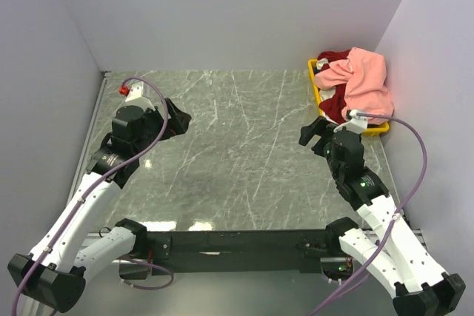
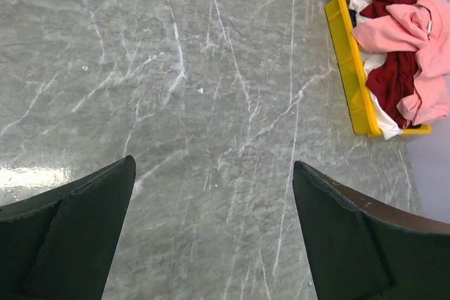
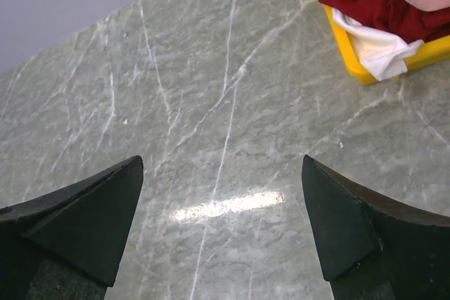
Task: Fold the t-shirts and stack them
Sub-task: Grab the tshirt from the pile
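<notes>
1. The t-shirts [image 1: 352,86] lay heaped, crumpled, in the yellow tray [image 2: 349,61] at the table's [image 1: 237,146] far right corner.
2. A salmon-pink shirt [image 1: 368,79] topped a dark red one [image 1: 337,105] (white cloth showing beneath).
3. The left gripper [image 2: 211,173] and right gripper [image 3: 221,166] both gaped, empty, above the table.

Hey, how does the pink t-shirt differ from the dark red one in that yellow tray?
The pink t-shirt is plain salmon, while the dark red t-shirt has white cloth beneath it. The pink t-shirt lies on top of the pile; the dark red t-shirt sits mostly beneath it. Both are crumpled and unfolded in the yellow tray.
</notes>
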Controlling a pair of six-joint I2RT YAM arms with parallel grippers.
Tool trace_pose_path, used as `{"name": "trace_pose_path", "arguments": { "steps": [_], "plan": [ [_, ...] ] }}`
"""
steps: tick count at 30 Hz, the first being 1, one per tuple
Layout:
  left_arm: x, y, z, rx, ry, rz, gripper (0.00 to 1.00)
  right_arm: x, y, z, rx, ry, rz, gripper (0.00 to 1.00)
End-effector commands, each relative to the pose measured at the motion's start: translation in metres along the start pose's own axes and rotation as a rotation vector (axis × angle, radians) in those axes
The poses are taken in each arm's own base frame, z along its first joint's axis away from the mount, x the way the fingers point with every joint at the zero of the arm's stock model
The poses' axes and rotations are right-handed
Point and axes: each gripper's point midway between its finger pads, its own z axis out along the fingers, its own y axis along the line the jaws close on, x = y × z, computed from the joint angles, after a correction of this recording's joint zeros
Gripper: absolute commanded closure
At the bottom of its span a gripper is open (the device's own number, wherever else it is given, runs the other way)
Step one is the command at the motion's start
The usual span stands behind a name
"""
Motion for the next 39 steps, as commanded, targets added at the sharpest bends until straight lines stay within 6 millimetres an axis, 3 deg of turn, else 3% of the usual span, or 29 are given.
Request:
{"name": "trace_pose_path", "arguments": {
  "steps": [1,7,11,14,15,16,18,19,20,21,22,23,24,25,27,28,30,31,34,39],
  "plan": [
    [-0.015,-0.015,-0.009,0.057,-0.024,0.026,0.00,-0.014,0.000,-0.003,0.022,-0.035,0.015,0.00],
    [-0.009,-0.028,-0.014,0.135,0.012,0.053,0.00,-0.015,0.012,0.004,-0.002,0.002,-0.005,0.04],
    [-0.002,-0.032,-0.013,0.164,0.050,0.060,0.01,-0.019,0.018,0.022,0.034,0.034,-0.035,0.07],
    [0.001,-0.032,-0.011,0.164,0.066,0.057,0.01,-0.038,0.009,0.043,0.148,0.026,-0.073,0.09],
    [0.002,-0.031,-0.010,0.159,0.070,0.058,0.01,-0.056,0.013,0.047,0.159,0.010,-0.070,0.11],
    [0.002,-0.029,-0.009,0.151,0.069,0.061,0.01,-0.054,0.004,0.064,0.204,0.043,-0.080,0.12],
    [0.002,-0.027,-0.008,0.138,0.076,0.065,0.01,-0.070,-0.018,0.083,0.250,0.060,-0.044,0.19],
    [0.003,-0.026,-0.008,0.129,0.082,0.070,0.01,-0.090,-0.019,0.089,0.257,0.033,-0.024,0.21],
    [0.000,-0.025,-0.008,0.118,0.073,0.071,0.01,-0.088,-0.030,0.105,0.297,0.055,-0.022,0.21],
    [0.000,-0.024,-0.008,0.113,0.070,0.071,0.01,-0.100,-0.049,0.111,0.354,0.036,-0.012,0.22],
    [-0.001,-0.023,-0.009,0.111,0.065,0.073,0.01,-0.120,-0.051,0.116,0.370,0.003,-0.001,0.22],
    [-0.003,-0.022,-0.010,0.106,0.059,0.074,0.01,-0.116,-0.063,0.131,0.406,0.028,-0.002,0.22],
    [-0.004,-0.021,-0.010,0.101,0.054,0.074,0.01,-0.135,-0.072,0.135,0.430,0.001,0.013,0.23],
    [-0.003,-0.021,-0.010,0.101,0.054,0.072,0.01,-0.129,-0.085,0.149,0.468,0.031,0.012,0.22],
    [-0.004,-0.020,-0.010,0.095,0.046,0.071,0.01,-0.143,-0.095,0.160,0.503,0.010,0.017,0.23],
    [-0.003,-0.020,-0.009,0.095,0.049,0.071,0.01,-0.136,-0.104,0.172,0.525,0.031,0.009,0.23],
    [-0.005,-0.020,-0.009,0.096,0.046,0.070,0.01,-0.143,-0.108,0.184,0.534,0.020,-0.002,0.23],
    [-0.005,-0.021,-0.009,0.098,0.047,0.069,0.01,-0.135,-0.121,0.194,0.580,0.039,-0.012,0.23],
    [-0.005,-0.022,-0.008,0.098,0.051,0.067,0.01,-0.129,-0.142,0.207,0.641,0.053,-0.011,0.25],
    [-0.006,-0.019,-0.007,0.084,0.047,0.075,0.01,-0.119,-0.158,0.223,0.651,0.047,-0.006,0.28]
  ]
}}
